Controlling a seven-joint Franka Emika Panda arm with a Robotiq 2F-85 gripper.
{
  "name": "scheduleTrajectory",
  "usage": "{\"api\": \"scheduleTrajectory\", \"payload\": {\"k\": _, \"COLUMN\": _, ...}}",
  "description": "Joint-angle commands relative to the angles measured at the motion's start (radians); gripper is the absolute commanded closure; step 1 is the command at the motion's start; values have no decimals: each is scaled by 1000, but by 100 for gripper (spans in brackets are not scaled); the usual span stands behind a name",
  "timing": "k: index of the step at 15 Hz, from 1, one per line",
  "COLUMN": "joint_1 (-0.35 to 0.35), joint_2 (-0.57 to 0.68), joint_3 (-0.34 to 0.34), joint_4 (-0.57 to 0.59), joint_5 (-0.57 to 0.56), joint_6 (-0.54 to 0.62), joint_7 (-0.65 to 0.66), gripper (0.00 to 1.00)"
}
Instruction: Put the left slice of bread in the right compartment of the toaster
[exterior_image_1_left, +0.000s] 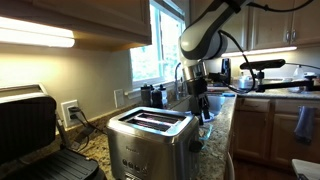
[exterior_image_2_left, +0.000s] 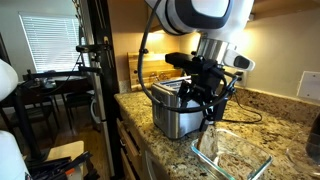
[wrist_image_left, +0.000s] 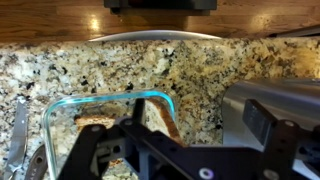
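Observation:
The brushed steel toaster (exterior_image_1_left: 150, 140) stands on the granite counter, also in an exterior view (exterior_image_2_left: 178, 110) and at the right of the wrist view (wrist_image_left: 275, 100). A clear glass dish (wrist_image_left: 60, 110) lies beside it, seen too in an exterior view (exterior_image_2_left: 232, 158). A tan bread slice with a dark crust (wrist_image_left: 166, 122) leans inside the dish. Another slice (wrist_image_left: 95, 124) lies to its left, partly hidden. My gripper (wrist_image_left: 197, 122) is open and empty, hovering above the dish's right end next to the toaster; it shows in both exterior views (exterior_image_1_left: 199, 103) (exterior_image_2_left: 209, 103).
A black hinged contact grill (exterior_image_1_left: 35, 130) stands at one end of the counter beside the toaster. A metal utensil (wrist_image_left: 18, 135) lies left of the dish. The counter's front edge (exterior_image_2_left: 150, 150) drops off near the toaster. Camera stands (exterior_image_1_left: 262, 68) rise behind.

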Motion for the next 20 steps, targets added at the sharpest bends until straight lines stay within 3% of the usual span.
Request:
{"api": "scheduleTrajectory", "payload": {"k": 1, "joint_1": 9, "joint_2": 7, "joint_3": 6, "joint_4": -3, "joint_5": 22, "joint_6": 19, "joint_7": -13, "gripper": 0}}
{"api": "scheduleTrajectory", "payload": {"k": 7, "joint_1": 18, "joint_2": 5, "joint_3": 29, "joint_4": -38, "joint_5": 40, "joint_6": 53, "joint_7": -1, "gripper": 0}}
{"api": "scheduleTrajectory", "payload": {"k": 20, "joint_1": 1, "joint_2": 35, "joint_3": 11, "joint_4": -56, "joint_5": 54, "joint_6": 91, "joint_7": -15, "gripper": 0}}
